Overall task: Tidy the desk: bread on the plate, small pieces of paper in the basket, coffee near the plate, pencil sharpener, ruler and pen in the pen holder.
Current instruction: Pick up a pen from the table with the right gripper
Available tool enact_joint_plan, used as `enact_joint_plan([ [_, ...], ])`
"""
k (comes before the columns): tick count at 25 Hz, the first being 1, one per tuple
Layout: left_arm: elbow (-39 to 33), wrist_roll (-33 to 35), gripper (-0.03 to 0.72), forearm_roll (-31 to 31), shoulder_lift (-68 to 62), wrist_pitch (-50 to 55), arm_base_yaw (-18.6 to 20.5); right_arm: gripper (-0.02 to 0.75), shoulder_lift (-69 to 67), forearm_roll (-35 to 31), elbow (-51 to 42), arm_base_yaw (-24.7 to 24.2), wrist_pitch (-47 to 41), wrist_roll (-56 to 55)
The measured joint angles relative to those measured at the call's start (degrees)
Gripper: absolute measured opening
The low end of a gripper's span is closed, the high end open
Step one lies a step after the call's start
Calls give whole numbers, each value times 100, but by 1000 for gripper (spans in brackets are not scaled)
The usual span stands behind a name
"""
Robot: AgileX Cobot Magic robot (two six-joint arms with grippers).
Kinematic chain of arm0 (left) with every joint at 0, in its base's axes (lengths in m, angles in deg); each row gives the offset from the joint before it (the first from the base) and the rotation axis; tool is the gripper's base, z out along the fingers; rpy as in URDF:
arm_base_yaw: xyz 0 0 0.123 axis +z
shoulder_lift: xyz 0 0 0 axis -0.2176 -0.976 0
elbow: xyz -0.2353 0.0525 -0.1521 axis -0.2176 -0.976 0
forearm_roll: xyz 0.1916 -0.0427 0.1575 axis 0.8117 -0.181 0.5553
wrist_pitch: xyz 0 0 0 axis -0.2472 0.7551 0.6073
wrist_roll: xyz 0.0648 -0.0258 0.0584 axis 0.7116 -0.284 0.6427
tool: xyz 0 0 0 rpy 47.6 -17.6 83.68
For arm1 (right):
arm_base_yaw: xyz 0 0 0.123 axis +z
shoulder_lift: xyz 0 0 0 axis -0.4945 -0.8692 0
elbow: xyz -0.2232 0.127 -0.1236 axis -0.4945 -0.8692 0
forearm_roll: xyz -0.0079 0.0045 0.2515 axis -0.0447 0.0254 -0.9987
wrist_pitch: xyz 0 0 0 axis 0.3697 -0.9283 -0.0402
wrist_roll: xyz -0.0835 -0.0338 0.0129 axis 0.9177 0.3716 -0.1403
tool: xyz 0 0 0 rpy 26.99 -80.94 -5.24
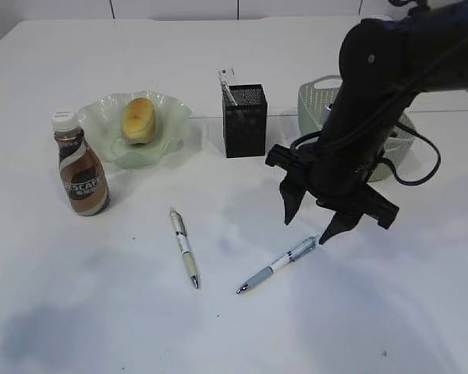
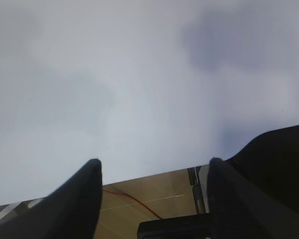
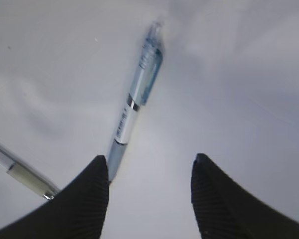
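Your right gripper (image 1: pixel 312 227), jaws apart and empty, hovers over the pale blue clear-barrelled pen (image 1: pixel 277 265) on the white desk (image 1: pixel 101 312). Your left gripper (image 2: pixel 152 172) also stands apart, holding nothing.

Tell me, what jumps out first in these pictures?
The big black arm on the right, its open end effector poised above a blue-and-white pen lying on the white desk. A second pen lies to its left. Behind, a golden bread roll sits in a ruffled green plate, with a brown Nescafe bottle beside it.
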Motion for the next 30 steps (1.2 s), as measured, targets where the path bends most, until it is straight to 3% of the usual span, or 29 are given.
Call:
enact_joint_plan([
  [30, 0, 0, 466, 9, 0, 0, 0, 426, -1102, -19, 0, 156, 934, -635],
])
